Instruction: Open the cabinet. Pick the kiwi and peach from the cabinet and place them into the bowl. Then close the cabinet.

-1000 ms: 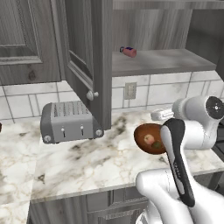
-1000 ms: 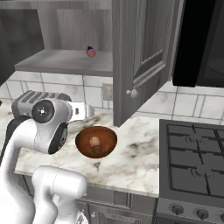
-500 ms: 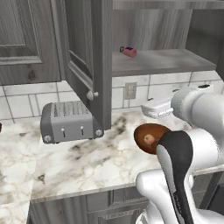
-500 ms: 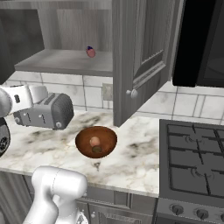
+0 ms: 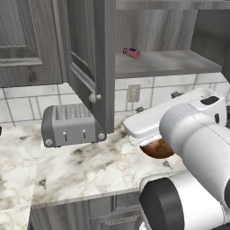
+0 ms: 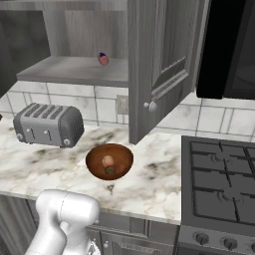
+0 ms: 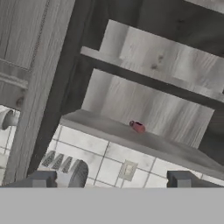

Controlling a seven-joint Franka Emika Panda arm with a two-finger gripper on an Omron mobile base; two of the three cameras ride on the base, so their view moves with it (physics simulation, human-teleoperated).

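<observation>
Cabinet [image 5: 90,54] open, both fruits in the bowl [image 6: 94,162].

Left base view: bowl half hidden behind the white arm, right of the toaster [image 5: 69,126]. Right base view: peach [image 6: 107,161] and kiwi [image 6: 110,171] touching inside the bowl; pink bottle [image 6: 103,59] lying on the shelf. Hand view: gripper [image 7: 113,180] with fingers [image 7: 41,179] wide apart, holding nothing, facing the shelf.

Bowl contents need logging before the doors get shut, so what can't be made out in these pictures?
- Bowl in the left base view: mostly hidden behind the white arm.
- Fruit in the bowl in the right base view: two small pieces, too small to name surely.
</observation>
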